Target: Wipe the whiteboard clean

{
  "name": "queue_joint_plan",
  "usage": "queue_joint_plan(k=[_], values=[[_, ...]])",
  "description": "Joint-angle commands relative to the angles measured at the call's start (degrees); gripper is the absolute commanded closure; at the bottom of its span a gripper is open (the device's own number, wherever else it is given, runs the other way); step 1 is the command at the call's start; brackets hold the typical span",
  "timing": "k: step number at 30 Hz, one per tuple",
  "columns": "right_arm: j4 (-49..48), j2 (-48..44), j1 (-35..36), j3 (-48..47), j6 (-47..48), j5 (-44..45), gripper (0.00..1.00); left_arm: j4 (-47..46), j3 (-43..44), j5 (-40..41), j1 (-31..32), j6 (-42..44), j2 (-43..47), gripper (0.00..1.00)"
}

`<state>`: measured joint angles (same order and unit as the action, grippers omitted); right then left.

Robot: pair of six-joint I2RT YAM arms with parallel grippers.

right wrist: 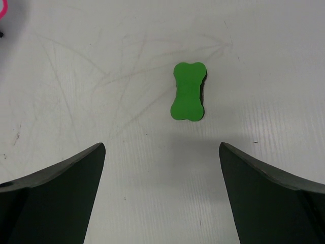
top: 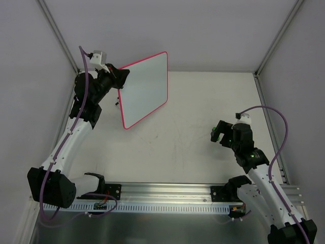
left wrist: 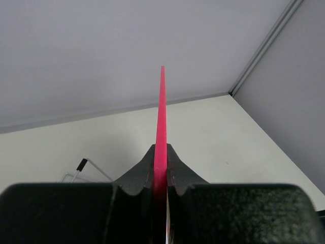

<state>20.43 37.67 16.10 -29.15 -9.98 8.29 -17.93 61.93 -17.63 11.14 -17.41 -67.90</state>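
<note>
The whiteboard (top: 145, 89), white with a thin pink-red frame, is held off the table at the back left, tilted, its face toward the top camera. No marks show on that face. My left gripper (top: 122, 77) is shut on its left edge; the left wrist view shows the pink frame (left wrist: 161, 117) edge-on, clamped between the fingers (left wrist: 179, 170). A green bone-shaped eraser (right wrist: 188, 91) lies flat on the table in the right wrist view. My right gripper (right wrist: 161, 147) is open and empty, hovering just short of it. The eraser is mostly hidden in the top view.
The board's black-tipped wire stand (left wrist: 84, 163) shows below it. A corner of the pink frame (right wrist: 2, 7) shows at the far left of the right wrist view. Grey walls enclose the table (top: 193, 117) on three sides. A metal rail (top: 167, 190) runs along the near edge.
</note>
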Motion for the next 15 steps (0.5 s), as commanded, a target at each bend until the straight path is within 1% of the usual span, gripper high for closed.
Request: queue_joint_plan(k=[1, 7, 15], values=[[-0.03, -0.93, -0.19, 0.32, 1.10, -0.91, 0.01, -13.97, 6.18, 1.89, -0.68, -1.75, 0.40, 1.00], [0.14, -1.37, -0.10, 0.41, 1.63, -2.32, 0.01, -15.11, 9.78, 2.77, -1.20, -0.26, -3.46, 1.00], [0.40, -2.16, -0.19, 0.58, 2.68, -5.04, 0.01, -15.99, 14.70, 1.72, -3.22, 0.01, -10.14, 1.00]])
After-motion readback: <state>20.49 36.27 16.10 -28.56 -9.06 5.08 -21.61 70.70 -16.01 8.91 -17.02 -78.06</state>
